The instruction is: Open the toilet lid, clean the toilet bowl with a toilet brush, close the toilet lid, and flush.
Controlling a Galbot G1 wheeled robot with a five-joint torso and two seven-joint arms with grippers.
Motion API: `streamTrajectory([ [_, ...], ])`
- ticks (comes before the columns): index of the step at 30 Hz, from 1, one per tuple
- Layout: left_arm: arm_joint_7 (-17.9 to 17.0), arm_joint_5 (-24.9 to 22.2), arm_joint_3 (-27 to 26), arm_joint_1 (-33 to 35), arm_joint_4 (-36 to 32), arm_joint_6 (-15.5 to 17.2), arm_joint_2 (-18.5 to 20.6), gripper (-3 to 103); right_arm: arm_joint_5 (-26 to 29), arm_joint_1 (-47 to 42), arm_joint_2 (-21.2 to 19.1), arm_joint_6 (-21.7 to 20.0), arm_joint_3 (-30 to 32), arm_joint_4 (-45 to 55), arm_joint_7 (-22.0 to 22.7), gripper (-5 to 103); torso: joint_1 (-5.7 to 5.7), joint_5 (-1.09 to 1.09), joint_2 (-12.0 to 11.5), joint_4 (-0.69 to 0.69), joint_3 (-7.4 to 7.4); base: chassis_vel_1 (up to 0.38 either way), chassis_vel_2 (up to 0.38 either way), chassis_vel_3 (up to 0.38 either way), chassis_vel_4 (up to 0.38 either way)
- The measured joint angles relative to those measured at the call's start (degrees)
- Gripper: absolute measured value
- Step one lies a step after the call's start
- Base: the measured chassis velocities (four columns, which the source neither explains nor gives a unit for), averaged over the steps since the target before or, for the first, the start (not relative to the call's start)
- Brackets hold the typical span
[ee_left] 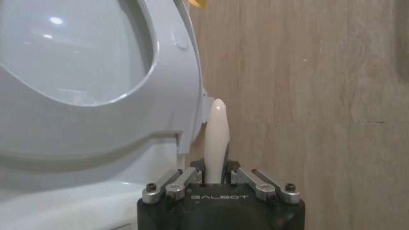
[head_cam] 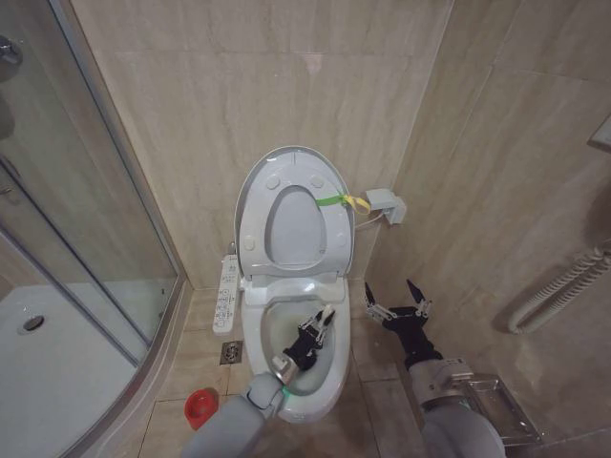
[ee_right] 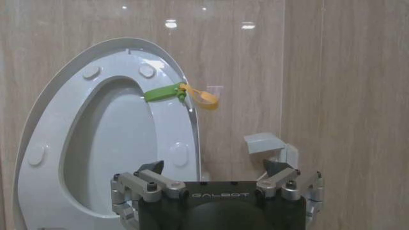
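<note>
The toilet lid (head_cam: 250,205) stands raised against the wall with the ring seat (head_cam: 329,229) folded against it. A green-yellow strap (head_cam: 342,201) hangs at its edge, and the lid (ee_right: 48,139) also stands ahead in the right wrist view. Below it the toilet bowl (head_cam: 250,329) lies uncovered. My left gripper (head_cam: 313,334) hovers over the bowl, shut on the white handle of the toilet brush (head_cam: 326,314). That handle (ee_left: 217,136) sticks up between the fingers (ee_left: 185,176); the bristle head is hidden. My right gripper (head_cam: 391,291) is open and empty beside the bowl's right side, its fingers (ee_right: 152,168) spread wide.
A red cup holder (head_cam: 200,406) sits on the floor left of the toilet, near a floor drain (head_cam: 231,352). A control panel (head_cam: 227,294) hangs beside the bowl. The glass shower enclosure (head_cam: 86,239) bounds the left. On the right are a wall box (head_cam: 387,203), a hose (head_cam: 563,286) and a wire rack (head_cam: 492,401).
</note>
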Motion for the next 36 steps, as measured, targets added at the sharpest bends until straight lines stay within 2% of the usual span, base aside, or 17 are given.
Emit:
streamTrajectory([
  [5,-1.7,2.9,-2.9,0.9,-5.7,1.2,1.4,19,0.0,0.0,0.0,0.0,0.0,0.0,0.0,100,0.0,0.0,0.0,-0.01,0.01,0.0,0.0,0.0,0.0],
  [6,-2.4,3.7,-4.3,1.7,-8.5,1.8,2.2,19,0.0,0.0,0.0,0.0,0.0,0.0,0.0,100,0.0,0.0,0.0,-0.01,0.01,0.0,0.0,0.0,0.0],
  [13,-3.9,6.0,-8.1,4.0,-15.6,2.8,3.9,19,0.0,0.0,0.0,0.0,0.0,0.0,0.0,100,0.0,-0.01,0.0,0.0,0.01,0.0,0.0,0.0,0.0],
  [17,-5.9,6.9,-10.4,5.3,-21.0,4.0,5.2,19,0.0,0.0,0.0,0.0,0.0,0.0,0.0,100,0.0,-0.01,0.0,0.0,0.01,0.0,0.0,0.0,0.0],
  [27,-8.0,4.3,-13.6,9.0,-31.5,7.0,9.0,19,0.0,0.0,0.0,0.0,0.0,0.0,0.0,100,0.0,0.0,0.0,0.0,0.01,0.0,0.0,0.0,0.0],
  [36,-9.8,1.6,-17.2,17.2,-38.5,10.0,10.8,19,0.0,0.0,0.0,0.0,0.0,0.0,0.0,100,0.0,0.0,0.0,0.0,0.0,0.0,0.0,0.0,0.0],
])
